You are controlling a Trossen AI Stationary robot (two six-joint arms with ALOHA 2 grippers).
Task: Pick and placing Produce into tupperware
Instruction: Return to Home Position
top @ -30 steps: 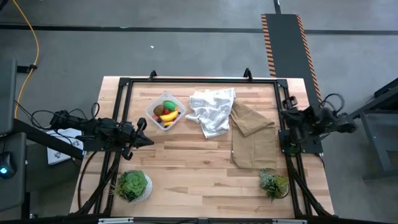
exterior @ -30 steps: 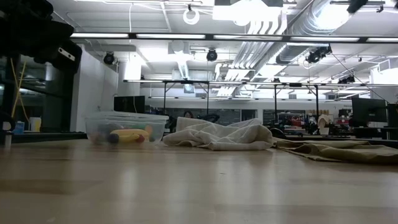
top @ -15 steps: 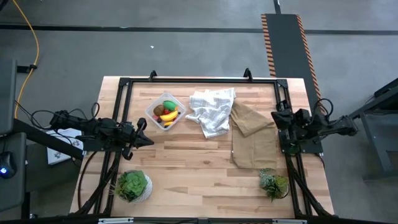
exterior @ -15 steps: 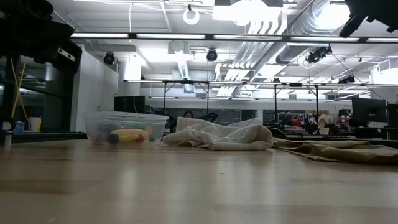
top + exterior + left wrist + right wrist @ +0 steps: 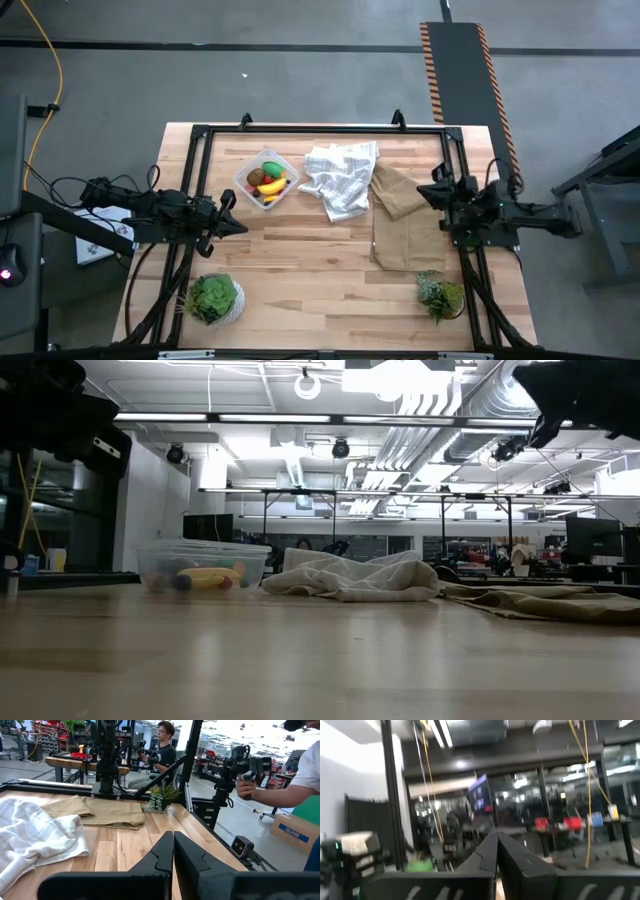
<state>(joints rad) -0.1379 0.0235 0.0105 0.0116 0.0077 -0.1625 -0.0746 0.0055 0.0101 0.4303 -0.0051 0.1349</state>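
1. high view: one clear container (image 5: pixel 266 179) sits on the far left part of the wooden table (image 5: pixel 300 270), just left of the white checked cloth (image 5: pixel 340 178).
2. all the toy produce (image 5: pixel 268 181) lies inside it: one green piece, more than one red, one brown, and yellow pieces i cannot count.
3. there are two cloths; the tan cloth (image 5: pixel 405 215) lies to the right of the white one, touching it.
4. there are two potted plants, one at the near left corner (image 5: pixel 213 297) and one at the near right (image 5: pixel 440 294).
5. the left gripper (image 5: pixel 173 840) has its two fingers pressed together and holds nothing; it sits at the table's left side, near the container but apart from it.
6. the right gripper (image 5: pixel 496 842) is likewise closed and empty, at the right edge, over the tan cloth's border.
7. two people show beyond the table.
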